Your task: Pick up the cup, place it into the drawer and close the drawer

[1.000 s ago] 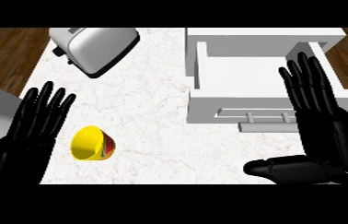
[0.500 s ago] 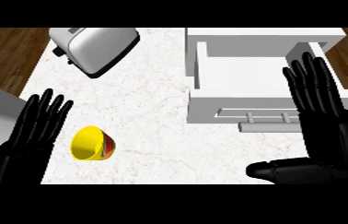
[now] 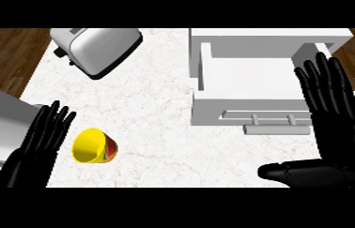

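Observation:
A yellow cup (image 3: 94, 147) with a red and green band stands upright on the white counter, at the lower left, its mouth facing up. My left hand (image 3: 38, 145) is open just left of it, fingers straight and pointing up, not touching it. The white drawer (image 3: 253, 81) stands pulled open at the upper right, with its handle (image 3: 277, 124) on the front. My right hand (image 3: 326, 110) is open over the drawer's right side, fingers straight, thumb stretched out low at the right.
A silver toaster (image 3: 97, 49) sits tilted at the upper left of the counter. Dark wood floor shows past the counter's left edge. A grey object shows at the left edge.
My left hand has drawn back down and slightly right. My right hand has shifted a little to the right. The cup and drawer have not moved.

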